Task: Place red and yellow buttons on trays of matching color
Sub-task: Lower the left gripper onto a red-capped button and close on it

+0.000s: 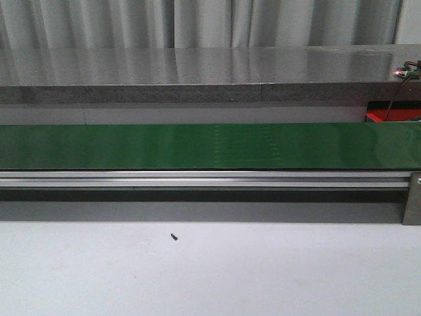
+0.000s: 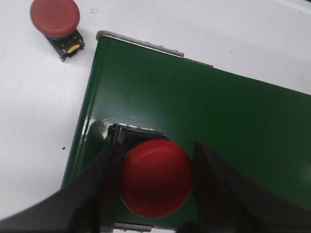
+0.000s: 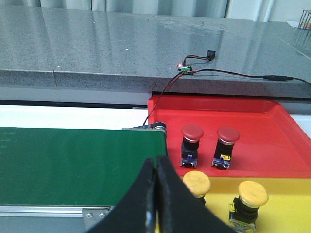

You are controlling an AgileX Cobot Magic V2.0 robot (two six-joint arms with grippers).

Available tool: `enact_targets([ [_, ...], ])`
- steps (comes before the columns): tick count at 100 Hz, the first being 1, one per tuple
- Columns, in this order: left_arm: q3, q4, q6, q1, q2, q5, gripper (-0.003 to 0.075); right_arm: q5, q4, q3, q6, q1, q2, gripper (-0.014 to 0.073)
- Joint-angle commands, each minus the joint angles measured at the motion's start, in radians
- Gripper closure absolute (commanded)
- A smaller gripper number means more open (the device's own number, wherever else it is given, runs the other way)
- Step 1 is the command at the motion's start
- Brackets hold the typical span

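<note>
Already the left gripper (image 2: pixel 155 187) has a red button (image 2: pixel 156 178) between its fingers, over the green belt (image 2: pixel 204 116); a second red button (image 2: pixel 56 22) lies well apart on the white table. Rightward, the right gripper (image 3: pixel 154 194) is closed on nothing (trays nearer it): red tray (image 3: pixel 272 131) holds two red buttons, yellow tray (image 3: pixel 286 204) two yellow.

This looks like a robotics lab or test workshop set up to mimic a factory sorting line. A long green conveyor belt (image 1: pixel 197 146) runs on an aluminium rail (image 1: pixel 197 179) across a plain white desk (image 1: pixel 210 270). Behind it stands a grey stone-topped counter (image 1: pixel 197 69) backed by pale curtains (image 1: pixel 197 20). A small circuit board with a lit red LED (image 3: pixel 183 67) and loose wires (image 3: pixel 233 74) lies on that counter.
</note>
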Motion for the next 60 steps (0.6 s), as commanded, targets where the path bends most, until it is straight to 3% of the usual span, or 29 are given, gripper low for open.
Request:
enact_targets([
  [1, -0.03, -0.035, -0.005, -0.013, -0.027, -0.048, 0.0589, -0.086, -0.005, -0.026, -0.001, 0.0, 0.003, 0.0717],
  [17, -0.03, -0.035, -0.005, -0.015, -0.027, -0.053, 0.0532, -0.086, -0.005, -0.026, -0.001, 0.0, 0.003, 0.0717],
  [32, -0.03, -0.04, -0.005, -0.015, -0.027, -0.053, 0.0297, -0.086, -0.005, -0.026, -0.001, 0.0, 0.003, 0.0717],
  [41, -0.03, -0.06, -0.005, -0.015, -0.027, -0.053, 0.0204, -0.086, -0.005, -0.026, -0.001, 0.0, 0.003, 0.0717],
  [60, -0.03, -0.184, 0.055, -0.015, -0.048, -0.07, 0.019, -0.086, -0.005, -0.026, -0.001, 0.0, 0.003, 0.0717],
])
